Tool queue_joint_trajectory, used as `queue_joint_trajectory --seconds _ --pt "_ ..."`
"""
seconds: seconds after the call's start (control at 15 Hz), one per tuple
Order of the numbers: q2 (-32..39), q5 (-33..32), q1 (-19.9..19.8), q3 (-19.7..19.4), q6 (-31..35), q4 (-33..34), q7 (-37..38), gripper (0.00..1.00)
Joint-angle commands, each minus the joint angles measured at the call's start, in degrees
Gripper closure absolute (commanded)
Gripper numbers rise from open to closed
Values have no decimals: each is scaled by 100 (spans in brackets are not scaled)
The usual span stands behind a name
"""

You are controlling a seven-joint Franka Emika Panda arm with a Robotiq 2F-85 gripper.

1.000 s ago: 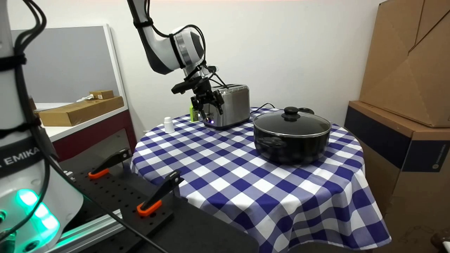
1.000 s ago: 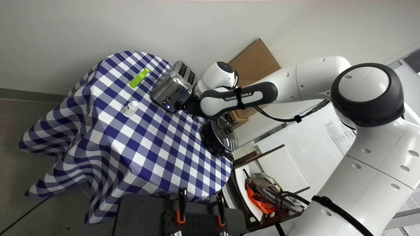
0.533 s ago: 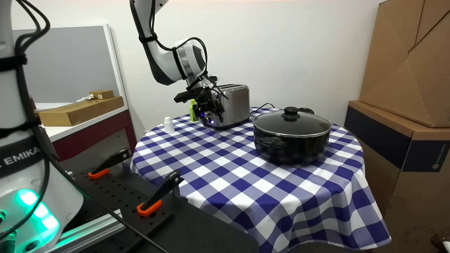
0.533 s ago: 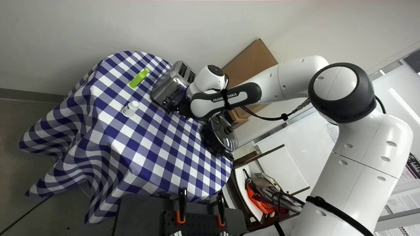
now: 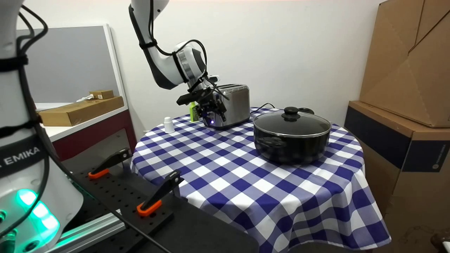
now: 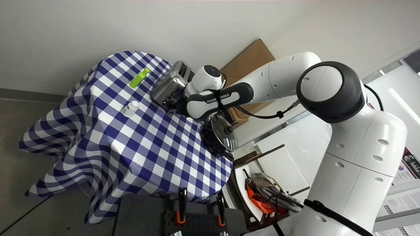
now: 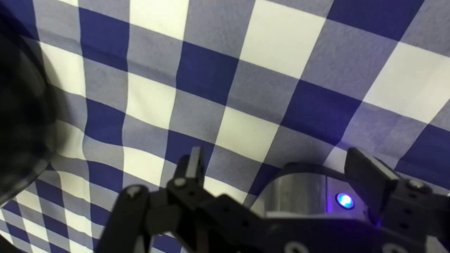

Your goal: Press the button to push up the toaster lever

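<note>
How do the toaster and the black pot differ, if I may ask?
The toaster is boxy and shiny silver; the pot is round and black. The toaster has open slots on top, while a knobbed lid covers the pot. A blue light glows on the toaster, whereas none shows on the pot. Both stand upright on the checkered tablecloth.

PASSAGE: over tablecloth (image 5: 225,154) between toaster (image 5: 237,105) and pot (image 5: 292,140) | OBSTACLE: toaster, close beside fingers (image 7: 366,180)

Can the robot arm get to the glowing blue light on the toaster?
Probably yes: the jaws are open right by the toaster, and in the wrist view nothing covers the blue light seen between them.
</note>
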Motion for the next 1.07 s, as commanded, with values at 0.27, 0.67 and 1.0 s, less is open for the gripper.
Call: queue_joint_trajectory --seconds 0.27,0.67,1.0 --pt "247 399 341 -371 336 103 60 0" --pt "370 598 446 -474 469 191 -7 0" --pt "341 702 493 -521 559 189 -29 0"
